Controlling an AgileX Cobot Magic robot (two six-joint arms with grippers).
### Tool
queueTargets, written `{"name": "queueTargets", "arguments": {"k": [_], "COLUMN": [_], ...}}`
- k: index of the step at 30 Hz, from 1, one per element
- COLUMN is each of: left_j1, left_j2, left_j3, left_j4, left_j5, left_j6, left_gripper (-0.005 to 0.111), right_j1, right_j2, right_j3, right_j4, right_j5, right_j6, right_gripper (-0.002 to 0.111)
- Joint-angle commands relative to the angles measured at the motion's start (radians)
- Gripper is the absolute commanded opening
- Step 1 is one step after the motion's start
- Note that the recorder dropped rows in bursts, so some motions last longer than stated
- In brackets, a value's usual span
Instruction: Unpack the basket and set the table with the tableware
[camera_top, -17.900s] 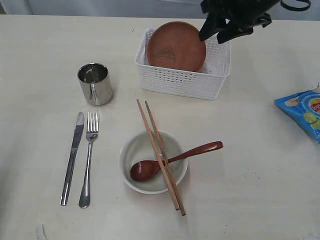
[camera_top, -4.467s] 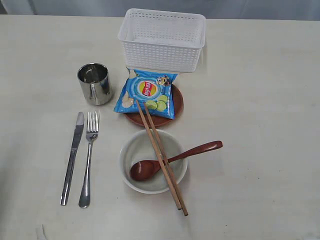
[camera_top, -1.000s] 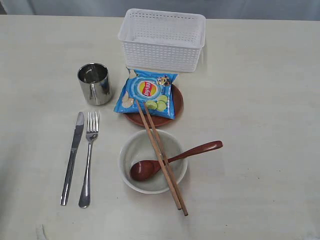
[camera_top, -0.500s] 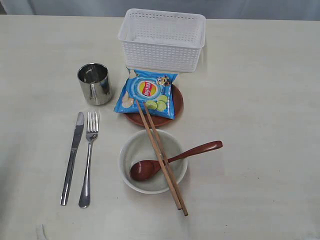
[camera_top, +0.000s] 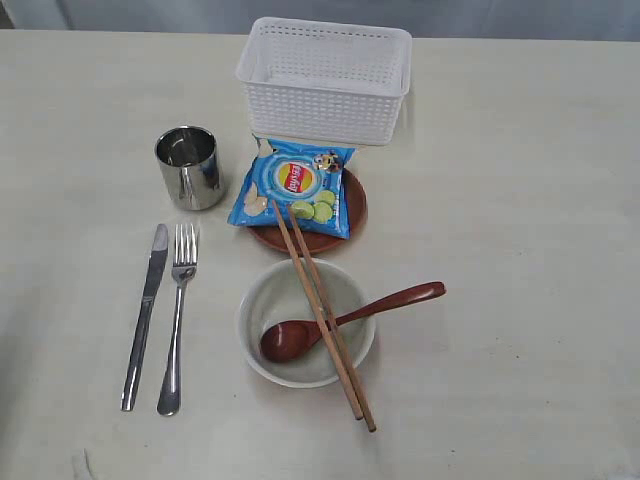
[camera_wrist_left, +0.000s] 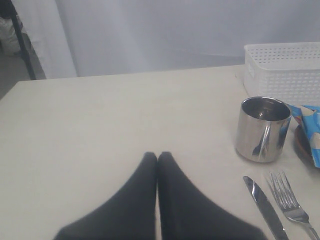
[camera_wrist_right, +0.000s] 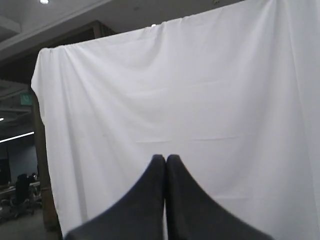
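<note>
The white basket (camera_top: 325, 80) stands at the back of the table (camera_top: 520, 200). In front of it lies the brown plate (camera_top: 352, 210) under a blue chip bag (camera_top: 290, 185). The off-white bowl (camera_top: 270, 305) holds the wooden spoon (camera_top: 345, 318), and chopsticks (camera_top: 320, 310) lie across it. Steel cup (camera_top: 189, 166), knife (camera_top: 145, 312) and fork (camera_top: 177, 315) sit at the left. Neither arm shows in the exterior view. My left gripper (camera_wrist_left: 158, 156) is shut and empty, above the table beside the cup (camera_wrist_left: 262, 129). My right gripper (camera_wrist_right: 165, 159) is shut and empty, facing a white curtain.
The left wrist view also catches the basket (camera_wrist_left: 282, 70), the knife (camera_wrist_left: 264, 207), the fork (camera_wrist_left: 291, 202) and an edge of the chip bag (camera_wrist_left: 310, 122). A white curtain (camera_wrist_right: 200, 90) hangs behind the table.
The plate came out of the basket long ago, and the chip bag moved onto it. Over the last second nothing on the table has moved.
</note>
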Motion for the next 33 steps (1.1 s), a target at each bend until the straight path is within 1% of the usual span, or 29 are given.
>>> {"name": "queueTargets", "arguments": {"k": [1,4,7,10,14,16,17,18,21,27,30,33], "left_j1": [-0.006,-0.006,-0.006,-0.006,-0.006,-0.006,-0.006,-0.006,-0.006,-0.006,-0.006,-0.006], "left_j2": [-0.003,-0.003,-0.003,-0.003,-0.003,-0.003,-0.003,-0.003,-0.003,-0.003,-0.003,-0.003], "left_j3": [0.003,0.003,0.003,0.003,0.003,0.003,0.003,0.003,0.003,0.003,0.003,0.003], "left_j4": [-0.011,-0.011,-0.011,-0.011,-0.011,-0.011,-0.011,-0.011,-0.011,-0.011,-0.011,-0.011], "left_j5": [-0.007,-0.007,-0.007,-0.007,-0.007,-0.007,-0.007,-0.007,-0.007,-0.007,-0.007,-0.007], "left_j6": [0.0,0.0,0.0,0.0,0.0,0.0,0.0,0.0,0.0,0.0,0.0,0.0], "left_gripper": [0.0,0.0,0.0,0.0,0.0,0.0,0.0,0.0,0.0,0.0,0.0,0.0], "right_j1": [0.044,0.075,0.075,0.075,0.075,0.075,0.073,0.067,0.002,-0.08,-0.125,-0.125], "right_j2": [-0.004,-0.004,-0.004,-0.004,-0.004,-0.004,-0.004,-0.004,-0.004,-0.004,-0.004,-0.004], "right_j3": [0.051,0.103,0.15,0.175,0.201,0.252,0.293,0.315,0.367,0.367,0.367,0.367], "right_j4": [-0.046,-0.055,-0.055,-0.1,-0.104,-0.108,-0.153,-0.167,-0.168,-0.195,-0.197,-0.202], "right_j5": [-0.005,-0.005,0.003,0.005,0.005,-0.01,-0.014,-0.014,-0.014,0.019,0.078,0.148], "right_j6": [-0.005,-0.005,-0.005,-0.054,-0.124,-0.182,-0.181,-0.181,-0.17,-0.174,-0.174,-0.174], "right_gripper": [0.0,0.0,0.0,0.0,0.0,0.0,0.0,0.0,0.0,0.0,0.0,0.0]}}
